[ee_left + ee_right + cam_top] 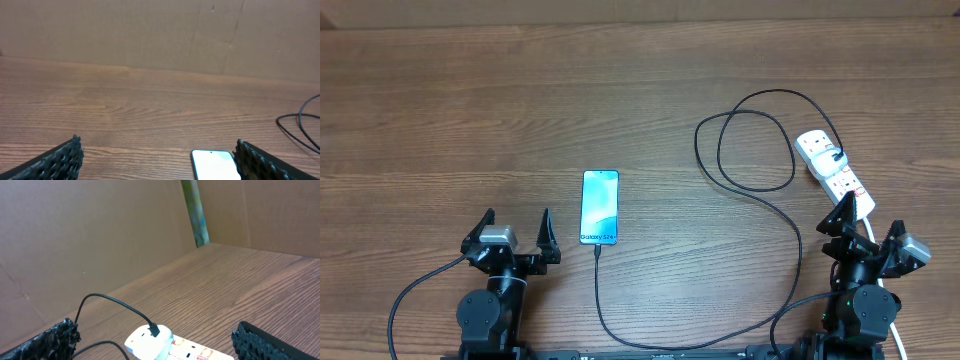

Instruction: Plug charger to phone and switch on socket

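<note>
The phone (600,207) lies face up at the table's middle, screen lit blue-teal; its top end shows in the left wrist view (213,164). The black charger cable (760,190) loops from the socket to the phone, its plug tip (597,249) at the phone's bottom edge. The white socket (834,170) lies at the right, with a white adapter (150,342) plugged into it. My left gripper (512,236) is open and empty, left of the phone. My right gripper (865,232) is open and empty, just in front of the socket.
A cardboard wall (150,30) stands behind the table. The socket's white cord (882,262) runs back beside my right arm. A greenish strip (195,210) marks the wall corner.
</note>
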